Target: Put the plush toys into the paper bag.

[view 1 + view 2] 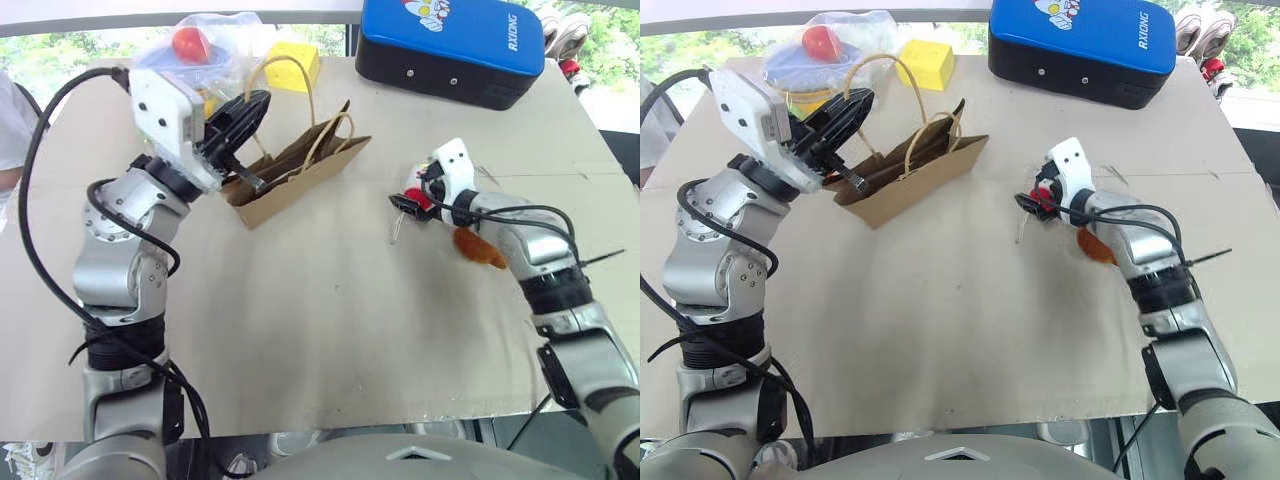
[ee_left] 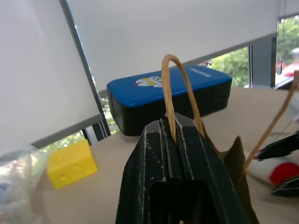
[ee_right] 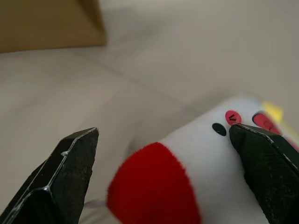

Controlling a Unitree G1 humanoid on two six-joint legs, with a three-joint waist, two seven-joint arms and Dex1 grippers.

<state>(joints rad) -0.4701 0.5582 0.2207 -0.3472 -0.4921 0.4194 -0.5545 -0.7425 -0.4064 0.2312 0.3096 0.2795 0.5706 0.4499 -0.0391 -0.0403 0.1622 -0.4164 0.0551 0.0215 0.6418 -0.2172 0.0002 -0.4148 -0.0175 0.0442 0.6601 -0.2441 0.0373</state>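
Lying between the wide-open right gripper (image 3: 163, 177)'s 2 fingers: the white mouse (image 3: 210, 158).

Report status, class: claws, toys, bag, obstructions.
Left claw shut on bag handle. Right claw open around white mouse. Orange plush beside it. Nothing obstructing.

Brown paper bag (image 1: 300, 170), white-and-red mouse (image 3: 201, 177), orange plush (image 1: 478, 248), yellow block (image 1: 292, 66), blue case (image 1: 455, 35)

On the table (image 1: 330, 330) the paper bag (image 1: 300, 170) lies left of centre. The wrapped toys (image 1: 200, 45) and the block (image 1: 296, 65) sit behind it. The case (image 1: 450, 45) lies at the back, just right of centre. The mouse (image 1: 420, 197) and the rounded plush (image 1: 480, 250) lie right, side by side.
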